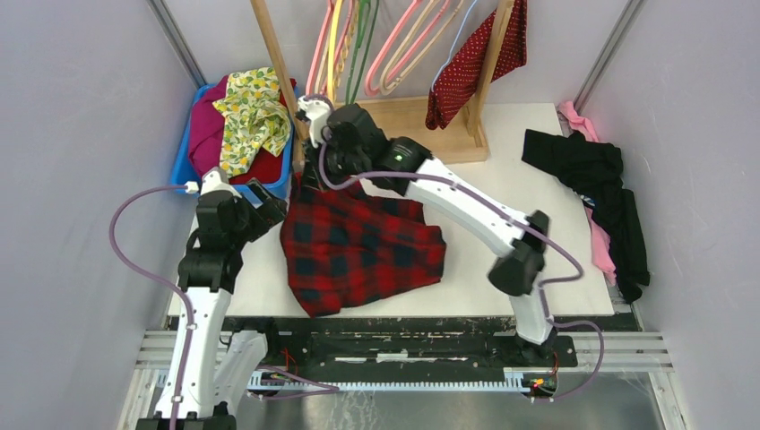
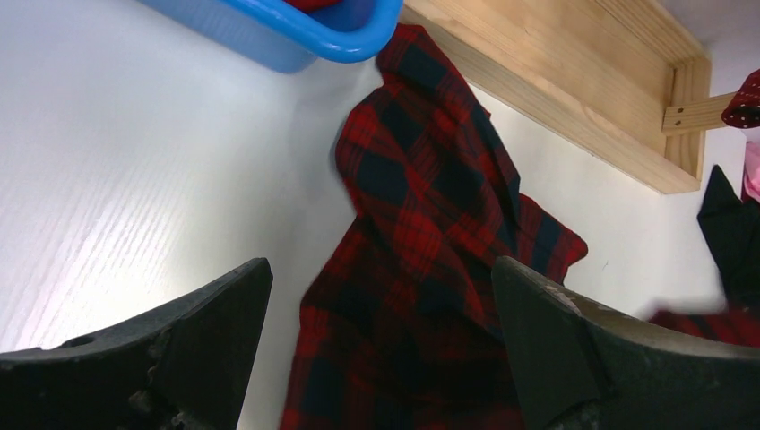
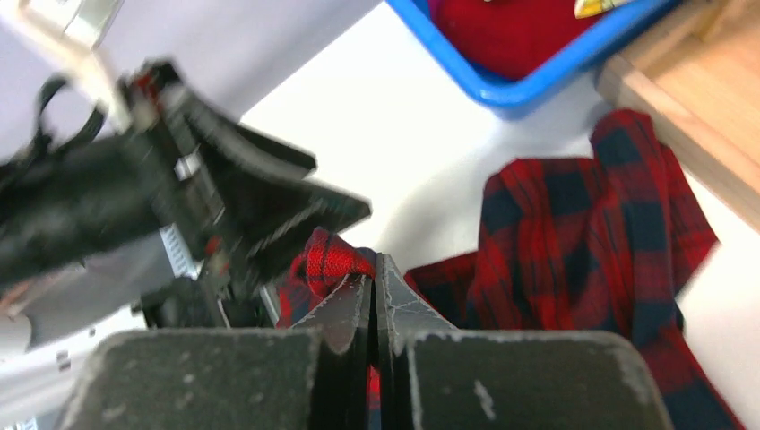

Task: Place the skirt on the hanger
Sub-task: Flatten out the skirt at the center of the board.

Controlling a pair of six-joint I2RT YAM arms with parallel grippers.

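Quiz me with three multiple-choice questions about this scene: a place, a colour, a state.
1. Where is the polka-dot skirt? A on the floor; B hanging at the wooden rack; C inside a cupboard.
2. What colours is the large garment lying flat? A red-and-black plaid; B plain green; C white.
3. The right claw is: A wide open; B out of sight; C shut on that large garment.
Answers: B, it dangles beside the rack's post; A, its checks show; C, it pinches a raised plaid fold.
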